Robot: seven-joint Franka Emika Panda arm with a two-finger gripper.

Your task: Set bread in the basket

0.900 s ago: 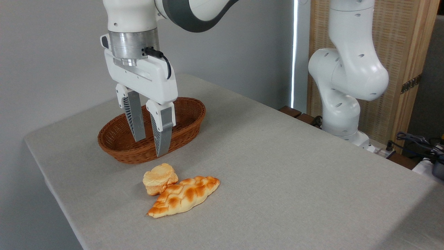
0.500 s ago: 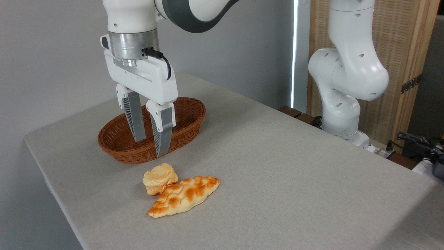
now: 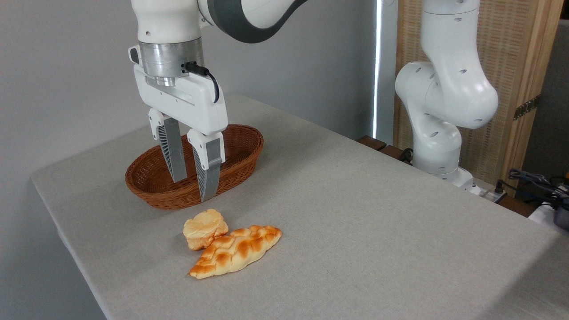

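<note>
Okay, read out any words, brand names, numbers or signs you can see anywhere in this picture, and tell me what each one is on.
None: no readable text, number or sign appears in this view.
White two-finger gripper and white robot arm: no visible lettering or logo.
Oval brown woven wicker basket, pale-golden roundish bun, braided orange-brown glazed loaf and grey cloth-covered table: unmarked.
Dark cables and devices at the right edge: too small to tell.

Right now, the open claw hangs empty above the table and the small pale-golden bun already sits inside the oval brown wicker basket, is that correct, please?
Not quite: the small pale-golden bun lies on the grey table, against the braided orange-brown loaf, in front of the oval brown wicker basket, not inside it. The camera view shows this. The claw is indeed open and empty.
</note>
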